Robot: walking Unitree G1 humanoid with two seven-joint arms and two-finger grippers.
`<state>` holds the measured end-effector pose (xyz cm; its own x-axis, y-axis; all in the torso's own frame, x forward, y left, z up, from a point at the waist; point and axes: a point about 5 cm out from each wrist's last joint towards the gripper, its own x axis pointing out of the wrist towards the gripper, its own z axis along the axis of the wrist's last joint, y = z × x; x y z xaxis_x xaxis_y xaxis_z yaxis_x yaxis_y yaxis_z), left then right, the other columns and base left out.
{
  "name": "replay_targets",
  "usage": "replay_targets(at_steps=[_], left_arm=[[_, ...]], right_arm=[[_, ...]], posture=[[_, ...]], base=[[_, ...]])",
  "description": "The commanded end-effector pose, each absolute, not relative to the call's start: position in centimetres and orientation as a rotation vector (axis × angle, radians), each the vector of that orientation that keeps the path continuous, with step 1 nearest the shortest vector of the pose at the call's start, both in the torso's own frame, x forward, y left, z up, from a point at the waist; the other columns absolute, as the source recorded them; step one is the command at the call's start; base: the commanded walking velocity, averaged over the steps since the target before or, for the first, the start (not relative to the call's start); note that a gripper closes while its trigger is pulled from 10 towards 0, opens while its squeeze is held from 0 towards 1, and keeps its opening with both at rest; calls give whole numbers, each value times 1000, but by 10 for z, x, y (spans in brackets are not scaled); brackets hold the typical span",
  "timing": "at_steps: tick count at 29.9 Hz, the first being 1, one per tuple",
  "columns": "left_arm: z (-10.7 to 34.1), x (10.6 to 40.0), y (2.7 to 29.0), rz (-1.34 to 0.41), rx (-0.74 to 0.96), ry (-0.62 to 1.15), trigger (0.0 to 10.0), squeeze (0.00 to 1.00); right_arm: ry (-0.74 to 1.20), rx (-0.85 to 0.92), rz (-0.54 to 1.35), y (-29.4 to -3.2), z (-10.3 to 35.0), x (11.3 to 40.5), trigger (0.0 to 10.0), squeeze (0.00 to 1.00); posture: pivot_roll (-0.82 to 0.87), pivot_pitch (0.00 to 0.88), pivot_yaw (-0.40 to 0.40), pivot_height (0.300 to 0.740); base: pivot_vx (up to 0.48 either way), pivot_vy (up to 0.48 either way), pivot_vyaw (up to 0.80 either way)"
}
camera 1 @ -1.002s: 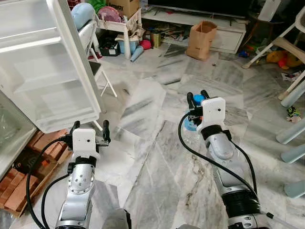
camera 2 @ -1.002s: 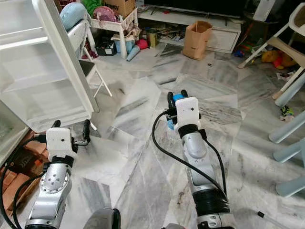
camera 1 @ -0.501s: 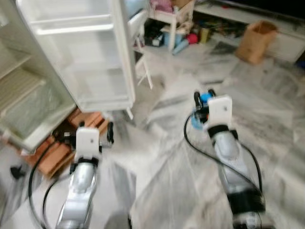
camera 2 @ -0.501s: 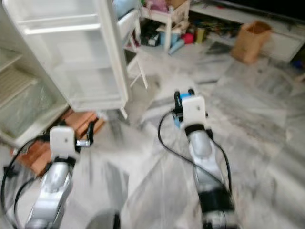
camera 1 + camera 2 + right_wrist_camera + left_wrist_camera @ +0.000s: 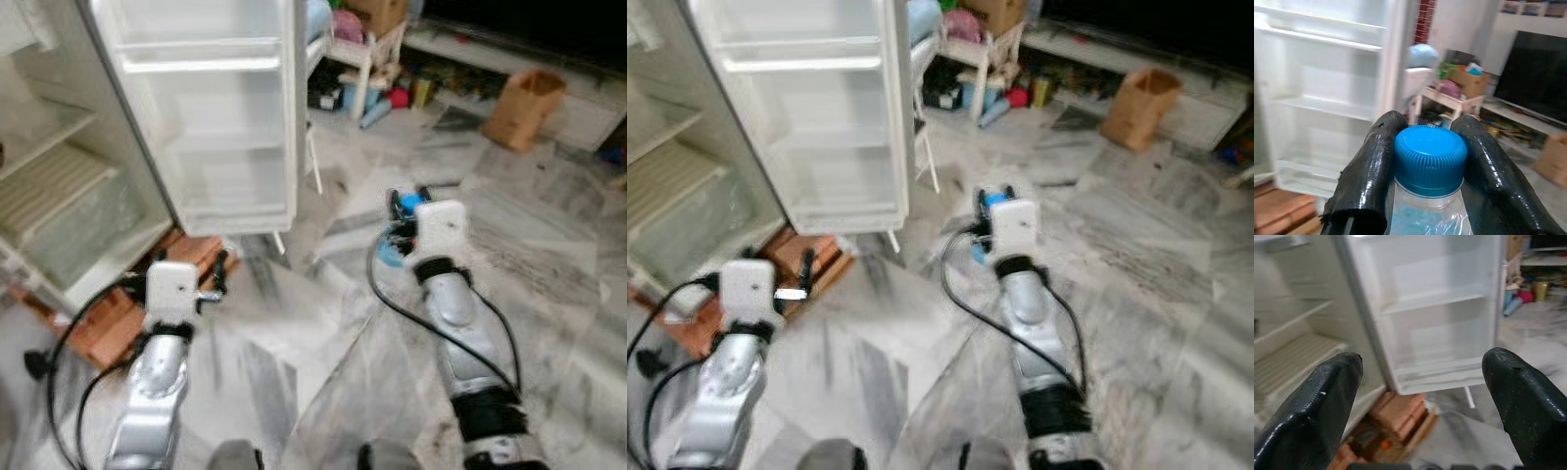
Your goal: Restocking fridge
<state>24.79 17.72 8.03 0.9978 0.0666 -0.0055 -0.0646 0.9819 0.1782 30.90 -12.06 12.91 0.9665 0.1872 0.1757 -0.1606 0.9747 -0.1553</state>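
Right pincer (image 5: pixel 1427 166) clamped on a clear bottle (image 5: pixel 1427 215) with a blue cap (image 5: pixel 1430 156), fingers (image 5: pixel 1369 176) squeezing either side of the neck, held up over the marble floor (image 5: pixel 294 323). Left pincer (image 5: pixel 1420 382) spread wide with nothing in it, pointed at the open fridge (image 5: pixel 69 176) and its door (image 5: pixel 220 117). Bricks (image 5: pixel 103 323) under the fridge, brown paper bag (image 5: pixel 524 103) further back.

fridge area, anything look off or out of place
The fridge stands on stacked red bricks instead of the floor, an odd footing. Its door hangs open, shelves bare. The right tool grips a blue-capped bottle upright; nothing spilled.
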Motion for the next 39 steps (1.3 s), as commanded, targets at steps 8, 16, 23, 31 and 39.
replay_targets(at_steps=[8, 16, 23, 31, 39], left_arm=[[80, 245, 172, 50, 165, -2, 10000, 0], [79, 242, 175, 69, 157, 7, 10000, 0], [80, 243, 177, 83, 148, 13, 10000, 0], [81, 245, 175, 80, 134, 22, 10000, 0], [83, 246, 168, 39, 137, 10, 10000, 0]], right_arm=[[-223, -157, 144, -134, 137, 314, 10000, 0], [-223, -149, 166, -129, 138, 318, 10000, 0], [-221, -147, 174, -128, 137, 319, 10000, 0], [-227, -144, 181, -125, 140, 321, 10000, 0], [-219, -148, 171, -128, 138, 320, 10000, 0]], posture=[[120, 84, -33, 740], [131, 78, -40, 740], [132, 86, -48, 740], [126, 96, -48, 740], [123, 104, -45, 740]], base=[[31, 343, 0], [40, 0, 0], [399, 89, 0], [353, 325, 0], [298, 376, 0]])
